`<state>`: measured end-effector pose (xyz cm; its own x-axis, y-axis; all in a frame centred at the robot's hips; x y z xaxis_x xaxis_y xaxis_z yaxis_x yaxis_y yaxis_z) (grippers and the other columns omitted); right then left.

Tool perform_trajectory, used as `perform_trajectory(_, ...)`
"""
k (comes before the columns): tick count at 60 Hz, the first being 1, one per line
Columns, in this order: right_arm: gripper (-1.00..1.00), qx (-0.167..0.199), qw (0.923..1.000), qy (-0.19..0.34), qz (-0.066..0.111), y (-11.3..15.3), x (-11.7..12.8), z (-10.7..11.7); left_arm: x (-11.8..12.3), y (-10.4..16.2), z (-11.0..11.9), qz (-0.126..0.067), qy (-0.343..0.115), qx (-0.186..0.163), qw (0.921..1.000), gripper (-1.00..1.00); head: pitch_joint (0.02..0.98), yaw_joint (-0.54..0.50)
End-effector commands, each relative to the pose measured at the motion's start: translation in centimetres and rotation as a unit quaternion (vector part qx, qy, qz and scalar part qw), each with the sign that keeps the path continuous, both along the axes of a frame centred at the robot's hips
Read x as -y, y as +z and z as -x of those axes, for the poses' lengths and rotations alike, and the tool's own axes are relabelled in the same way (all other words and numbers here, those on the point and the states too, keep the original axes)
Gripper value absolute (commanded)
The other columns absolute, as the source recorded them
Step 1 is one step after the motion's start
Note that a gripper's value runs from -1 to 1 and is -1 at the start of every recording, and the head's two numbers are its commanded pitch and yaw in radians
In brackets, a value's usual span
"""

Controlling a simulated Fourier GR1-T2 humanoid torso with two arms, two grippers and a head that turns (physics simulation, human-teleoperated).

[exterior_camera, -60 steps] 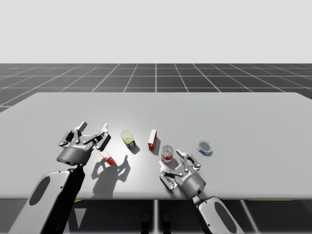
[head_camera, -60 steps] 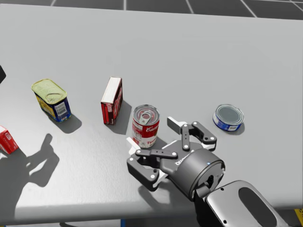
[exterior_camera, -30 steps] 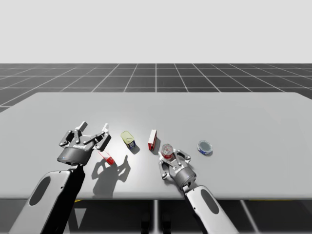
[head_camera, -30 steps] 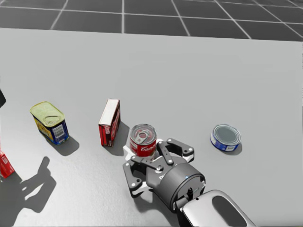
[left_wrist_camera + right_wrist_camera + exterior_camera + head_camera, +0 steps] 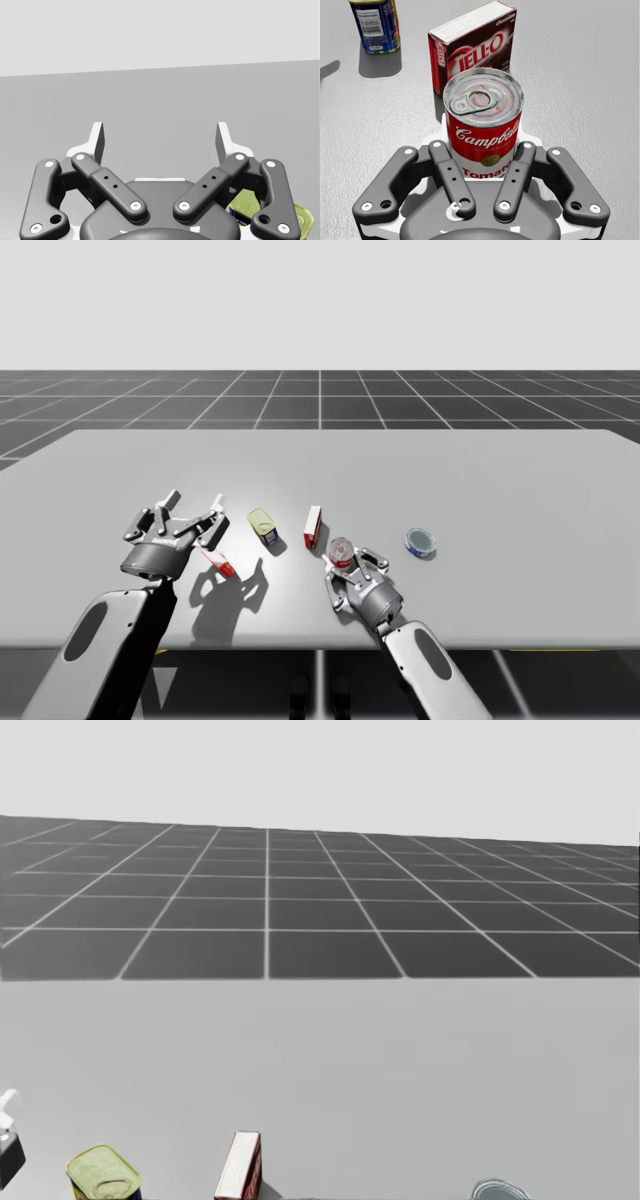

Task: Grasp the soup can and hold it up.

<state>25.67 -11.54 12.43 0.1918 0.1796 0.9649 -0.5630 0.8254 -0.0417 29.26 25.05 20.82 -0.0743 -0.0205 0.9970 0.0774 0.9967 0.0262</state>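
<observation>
The soup can (image 5: pixel 482 117), red and white with a pull-tab lid, stands upright between the fingers (image 5: pixel 451 175) of my right gripper (image 5: pixel 482 145), which press it from both sides. In the high view the soup can (image 5: pixel 342 550) is near the table's front middle, inside my right gripper (image 5: pixel 346 564). My left gripper (image 5: pixel 175 525) hovers open at the front left, with nothing between its fingers (image 5: pixel 97 140). In the left wrist view my left gripper (image 5: pixel 161 140) faces bare table.
A red box (image 5: pixel 313 527) stands just behind the soup can, and a blue can with a yellow lid (image 5: pixel 262 525) left of it. A flat blue can (image 5: pixel 420 541) lies to the right. A small red box (image 5: pixel 221 563) sits by my left gripper. The table (image 5: pixel 400 1060) stretches far back.
My right gripper moved forward around the soup can and shut on it. My head has turned upward, so the head view now looks over the far table. The left arm barely moved.
</observation>
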Motion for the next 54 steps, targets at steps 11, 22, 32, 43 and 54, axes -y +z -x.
perform_trajectory(11, 1.0, 0.015, 0.9987, -0.049, -0.002, 1.4, 0.4, 0.5, -0.1, 0.1, 0.1, 0.004, 0.003, 0.002, 1.0, -1.0, 0.398, -0.12)
perform_trajectory(22, 1.0, 0.056, 0.9973, -0.046, -0.01, 5.8, 0.6, 0.5, -0.2, 0.2, 0.0, 0.006, 0.005, 0.003, 1.0, -1.0, 0.403, -0.13)
perform_trajectory(32, 1.0, 0.11, 0.9925, -0.051, -0.012, 10.4, 1.0, -0.2, -0.2, 0.3, 0.0, 0.008, 0.007, 0.005, 0.9999, -1.0, 0.407, -0.13)
perform_trajectory(43, 1.0, 0.158, 0.9855, -0.058, -0.016, 14.6, 1.2, -2.0, -0.2, 0.4, 0.2, 0.016, 0.01, 0.017, 0.9997, -1.0, 0.412, -0.14)
perform_trajectory(54, 1.0, 0.197, 0.9778, -0.067, -0.025, 18.9, 1.5, -3.1, -0.2, 0.3, 0.1, 0.019, 0.011, 0.017, 0.9996, -1.0, 0.418, -0.14)
